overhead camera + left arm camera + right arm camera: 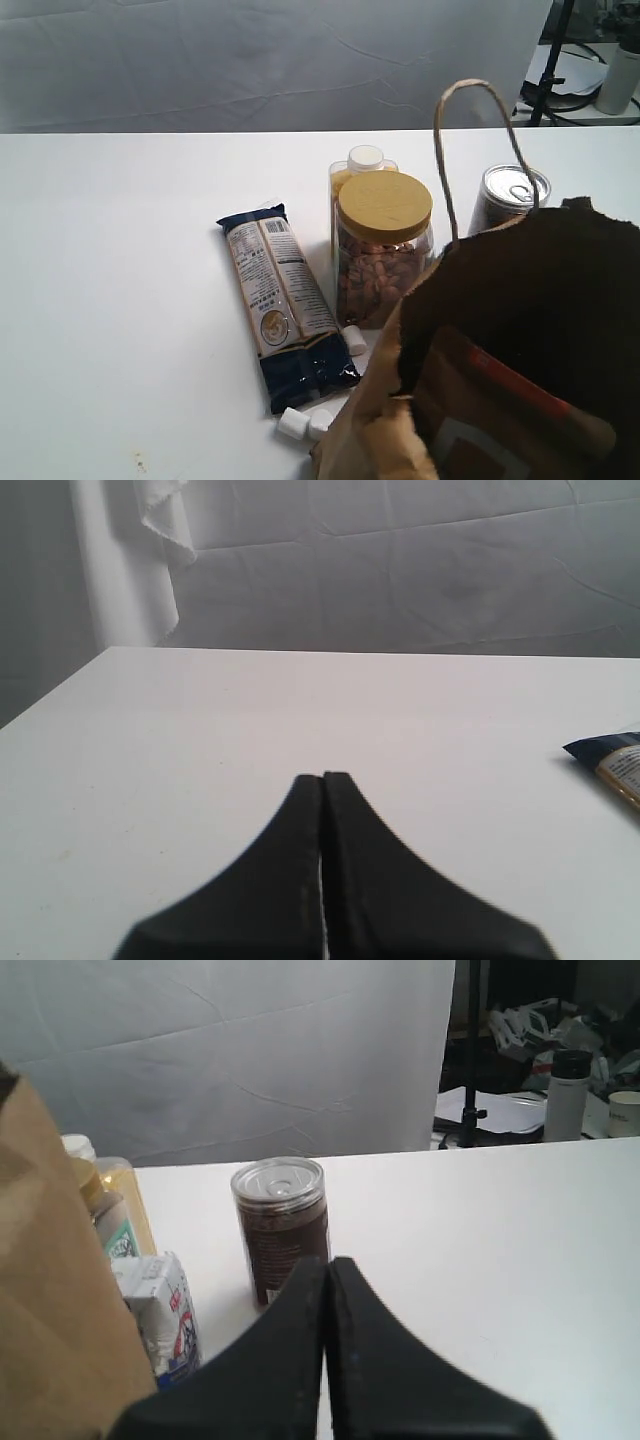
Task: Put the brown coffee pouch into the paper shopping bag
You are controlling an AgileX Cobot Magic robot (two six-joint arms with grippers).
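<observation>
Inside paper shopping bag (375, 430) sits brown coffee pouch (500, 410); R gripper (328, 1262) outside, closed.

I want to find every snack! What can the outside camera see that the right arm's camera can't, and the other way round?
Only the exterior view: the dark blue packet, the yellow-lidded jar, some white cubes, and the brown coffee pouch inside the paper shopping bag. Only the right wrist view: the shut right claw and a small white carton beside the bag. Both: the bag, the pull-tab can, the white table.
</observation>
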